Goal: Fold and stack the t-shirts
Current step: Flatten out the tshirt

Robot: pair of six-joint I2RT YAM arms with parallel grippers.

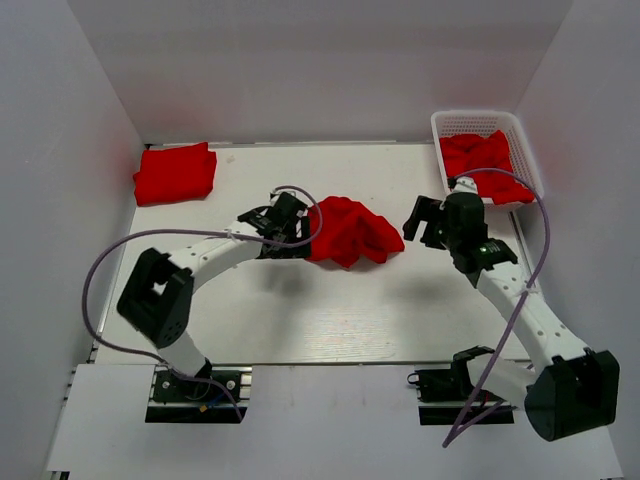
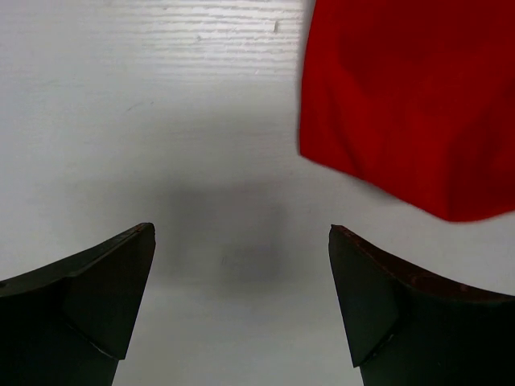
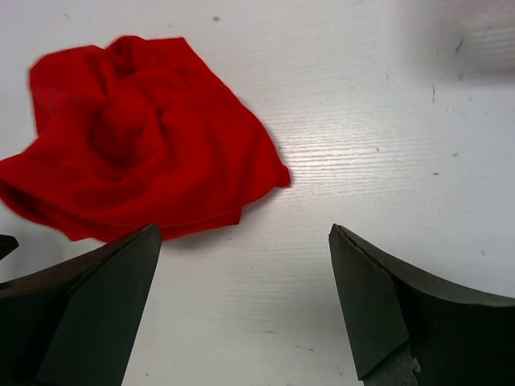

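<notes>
Red and crumpled, the loose t-shirt (image 1: 350, 232) lies on the surface (image 1: 300, 320) between the left hand (image 2: 241, 273) and right hand (image 3: 245, 273), both spread wide and empty, so each would best pinch an opposite edge and draw it flat before folding, then stack it on the folded t-shirt (image 1: 175, 172) far left.

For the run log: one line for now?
left fingers open | right fingers open | crumpled shirt centre | folded shirt far-left | third shirt in basket
</notes>
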